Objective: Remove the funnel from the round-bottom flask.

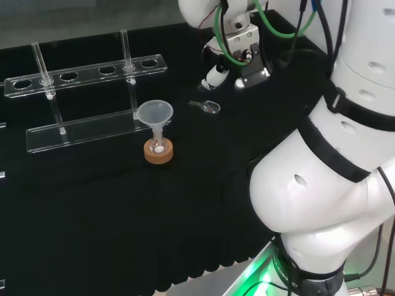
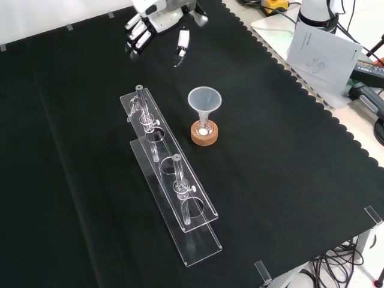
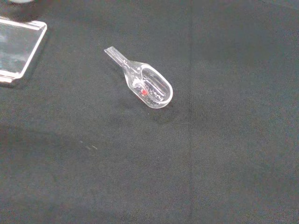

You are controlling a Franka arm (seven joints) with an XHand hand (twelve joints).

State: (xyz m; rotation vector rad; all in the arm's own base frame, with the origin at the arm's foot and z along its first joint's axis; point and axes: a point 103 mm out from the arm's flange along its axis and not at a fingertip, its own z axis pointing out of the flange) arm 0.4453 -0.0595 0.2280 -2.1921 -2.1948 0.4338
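Note:
A clear funnel (image 1: 155, 115) stands stem-down in a small round-bottom flask (image 1: 158, 147) that rests in a cork ring (image 1: 158, 154). From the front, the funnel (image 2: 204, 99) and the cork ring (image 2: 204, 134) sit beside the rack near the middle of the cloth. My hand (image 2: 157, 19) hovers well beyond them at the top of the front view, its fingers (image 2: 137, 39) nearly straight and holding nothing. In the head view the hand (image 1: 217, 74) is up and to the right of the funnel, apart from it.
A clear test tube rack (image 1: 86, 73) with empty holes stands left of the flask in the head view; in the front view this rack (image 2: 171, 180) runs toward the near edge. A small clear scoop (image 1: 207, 106) lies under the hand; the wrist view shows this scoop (image 3: 145, 87). Papers (image 2: 324, 48) lie off the cloth.

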